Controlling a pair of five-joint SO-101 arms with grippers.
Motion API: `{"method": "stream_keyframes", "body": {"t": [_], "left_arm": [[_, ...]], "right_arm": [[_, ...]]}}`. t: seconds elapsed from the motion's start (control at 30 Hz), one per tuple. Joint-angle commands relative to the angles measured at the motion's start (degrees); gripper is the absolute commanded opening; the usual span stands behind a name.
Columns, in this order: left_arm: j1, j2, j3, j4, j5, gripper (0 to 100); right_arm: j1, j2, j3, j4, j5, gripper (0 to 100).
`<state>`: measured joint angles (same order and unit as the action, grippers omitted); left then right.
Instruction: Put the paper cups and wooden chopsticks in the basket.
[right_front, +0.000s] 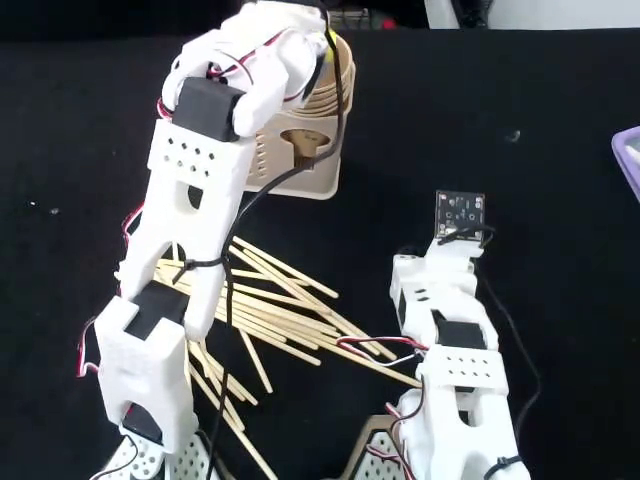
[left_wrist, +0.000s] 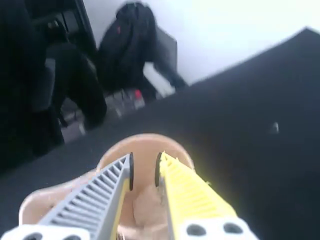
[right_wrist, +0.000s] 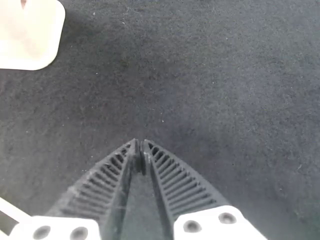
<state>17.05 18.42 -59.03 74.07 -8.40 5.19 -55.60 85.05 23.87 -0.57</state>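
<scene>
A black, felt-like cloth (right_front: 520, 90) covers the table. Near its far edge stands a pale plastic basket (right_front: 300, 165) with a stack of nested paper cups in it and a cut-out handle hole in its flat end.

The white plastic left arm (right_front: 195, 200) stretches from the near edge up over the basket. Seen from its wrist, the left gripper (left_wrist: 144, 170) hangs above a paper cup's rounded tan rim (left_wrist: 145, 142). Its ridged grey finger (left_wrist: 95, 197) and yellow finger (left_wrist: 187, 195) are a narrow gap apart, with nothing seen between them.

Thin, pale wooden chopsticks (right_front: 285, 315) lie on the cloth in a loose, fanned heap, partly under the left arm. Their farthest ends reach right up to the right arm (right_front: 455, 330).

The right gripper (right_wrist: 140, 147) has its dark ribbed fingers pressed together, low over bare cloth, with a rounded corner of the basket (right_wrist: 25, 30) nearby.

A wide stretch of cloth runs from the basket to a lilac rim (right_front: 630, 160) at the table's right edge.
</scene>
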Motion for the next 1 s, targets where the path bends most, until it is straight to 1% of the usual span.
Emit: {"method": "stream_keyframes", "body": {"t": [0.0, 0.1, 0.2, 0.3, 0.37, 0.5, 0.67, 0.8, 0.93, 0.97], "left_arm": [[0.6, -0.5, -2.0, 7.0, 0.7, 11], [1.2, 1.1, -2.2, 9.1, 0.7, 11], [1.5, 2.7, -2.1, 9.1, 0.7, 11], [2.5, 4.8, -2.8, 8.1, 0.7, 11], [2.9, 5.5, -3.5, 5.9, 0.7, 10], [3.3, 4.9, -9.5, 3.3, 0.7, 10], [2.3, 4.9, -17.8, 3.6, 0.6, 10], [-0.4, 4.8, -24.6, 9.5, 0.7, 10], [-3.6, 4.8, -36.4, 21.5, 0.4, 10], [-4.4, 4.7, -36.9, 24.6, 0.4, 10]], "right_arm": [[-1.1, -1.2, -0.1, -1.1, 0.5, 1.2], [-1.1, -1.2, -0.1, -1.1, 0.5, 1.2], [-1.1, -1.2, -0.1, -1.1, 0.5, 1.2], [-1.1, -1.2, -0.1, -1.1, 0.5, 1.2], [-1.1, -1.2, -0.1, -1.1, 0.5, 1.2], [-1.1, -1.2, -0.1, -1.1, 0.5, 1.2], [-1.1, -1.2, -0.1, -1.1, 0.5, 1.2], [-1.1, -1.2, -0.1, -1.1, 0.5, 1.2], [-1.1, -1.2, -0.1, -1.1, 0.5, 1.2], [-1.1, -1.2, -0.1, -1.1, 0.5, 1.2]]}}
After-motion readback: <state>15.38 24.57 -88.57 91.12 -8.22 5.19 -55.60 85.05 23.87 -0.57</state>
